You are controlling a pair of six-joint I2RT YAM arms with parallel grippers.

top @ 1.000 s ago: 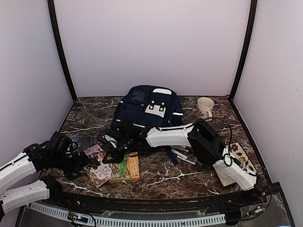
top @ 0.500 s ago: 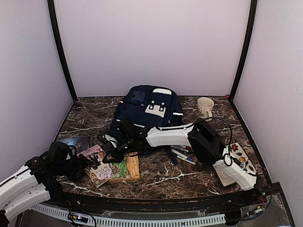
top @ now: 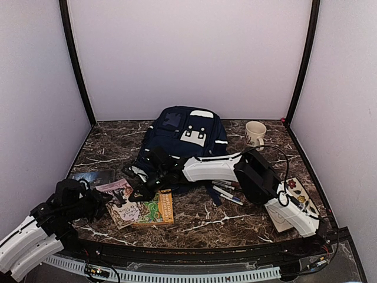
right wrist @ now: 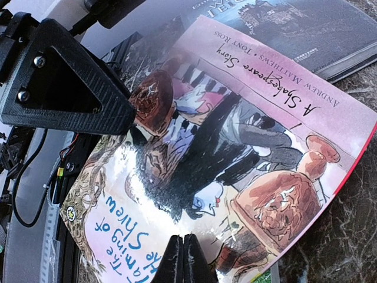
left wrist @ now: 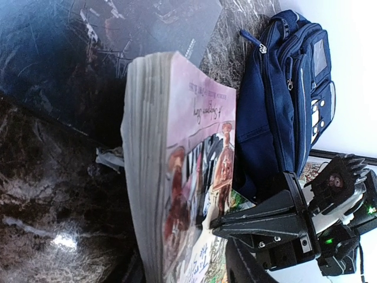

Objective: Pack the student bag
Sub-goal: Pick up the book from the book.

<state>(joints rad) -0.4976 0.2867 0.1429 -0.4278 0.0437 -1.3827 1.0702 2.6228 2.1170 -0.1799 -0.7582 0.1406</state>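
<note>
At the lower left of the overhead view, the left hand (top: 99, 200) sits at the near-left edge of a pink paperback (top: 119, 199). Whether its fingers are clamped on the book I cannot tell. The paperback overlaps a green book (top: 158, 209). The right hand (right wrist: 182, 259), fingers pressed together, has its tips at the pink cover. Just behind, a dark book (top: 94, 177) lies flat on the tabletop (top: 247, 224). The student bag (top: 184, 134) sits at centre back, with a mug (top: 255, 134) to its right.
</note>
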